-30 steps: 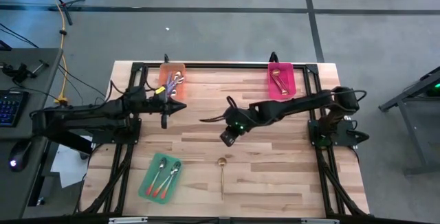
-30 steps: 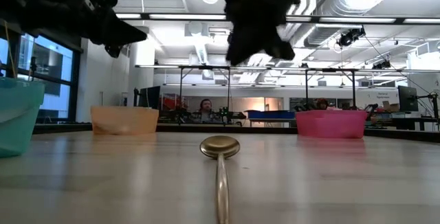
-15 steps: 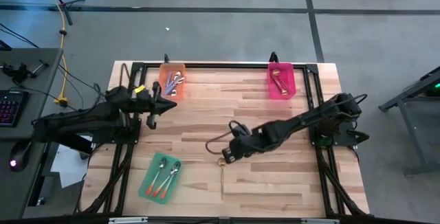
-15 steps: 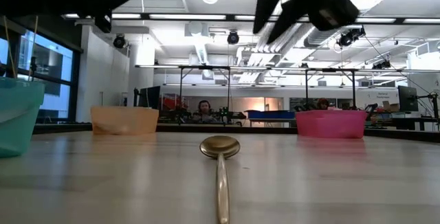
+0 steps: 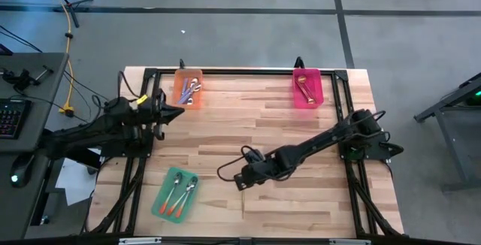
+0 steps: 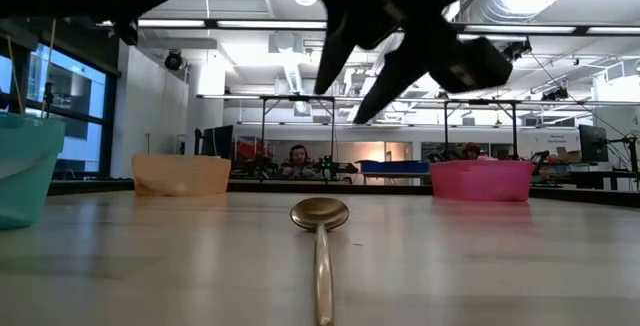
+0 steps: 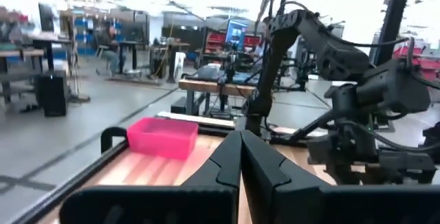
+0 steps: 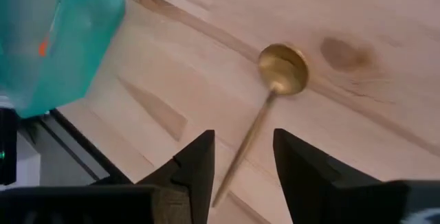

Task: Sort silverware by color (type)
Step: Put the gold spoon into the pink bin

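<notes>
A gold spoon (image 8: 273, 86) lies flat on the wooden table near its front edge, bowl toward the far side; the low view shows it too (image 6: 320, 216). My right gripper (image 8: 244, 136) hangs open above it, fingers pointing down on either side of the handle without touching it (image 6: 340, 104). In the high view the right gripper (image 5: 240, 182) covers the bowl, and only the spoon's handle (image 5: 243, 201) shows. My left gripper (image 5: 177, 110) is shut and empty, in the air at the left, just in front of the orange tray.
At the far left an orange tray (image 5: 189, 89) holds purple-handled spoons. A pink tray (image 5: 307, 87) with gold spoons sits at the far right. A green tray (image 5: 176, 194) with orange-handled spoons lies at the near left. Bare wood lies between them.
My right gripper has swung from the table's middle toward the near edge and come down over the gold spoon, opening its fingers wider. My left gripper has drawn back toward the table's left edge, staying shut. The spoon has not moved.
</notes>
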You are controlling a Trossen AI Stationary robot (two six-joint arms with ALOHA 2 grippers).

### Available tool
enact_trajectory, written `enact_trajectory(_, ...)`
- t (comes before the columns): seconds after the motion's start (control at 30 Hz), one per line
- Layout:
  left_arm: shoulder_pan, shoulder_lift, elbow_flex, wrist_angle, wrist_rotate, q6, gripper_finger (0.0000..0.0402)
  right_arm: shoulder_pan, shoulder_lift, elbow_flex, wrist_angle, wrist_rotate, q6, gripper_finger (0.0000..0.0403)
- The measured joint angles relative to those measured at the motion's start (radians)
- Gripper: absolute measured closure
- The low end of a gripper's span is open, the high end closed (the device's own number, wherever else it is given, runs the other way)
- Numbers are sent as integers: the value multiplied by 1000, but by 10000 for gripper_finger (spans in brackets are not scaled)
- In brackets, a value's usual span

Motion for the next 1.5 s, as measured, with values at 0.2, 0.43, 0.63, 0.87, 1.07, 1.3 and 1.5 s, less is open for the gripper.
enact_trajectory(0.2,-35,-127,0,-113,29,77,401,35,111,40,-25,49,154,269)
enact_trajectory(0.43,-60,-167,45,-137,70,33,401,56,208,152,-129,58,213,269)
enact_trajectory(0.63,-65,-169,45,-162,70,41,401,37,283,253,-182,61,166,269)
enact_trajectory(0.87,-65,-169,44,-236,58,30,401,15,365,334,-256,61,226,270)
enact_trajectory(1.07,-65,-169,8,-262,8,43,401,-1,384,372,-314,32,232,320)
enact_trajectory(1.3,-65,-169,-136,-60,9,-12,401,-6,384,371,-321,10,228,395)
enact_trajectory(1.5,-65,-169,-216,29,-39,-21,401,-8,384,369,-310,-4,236,400)
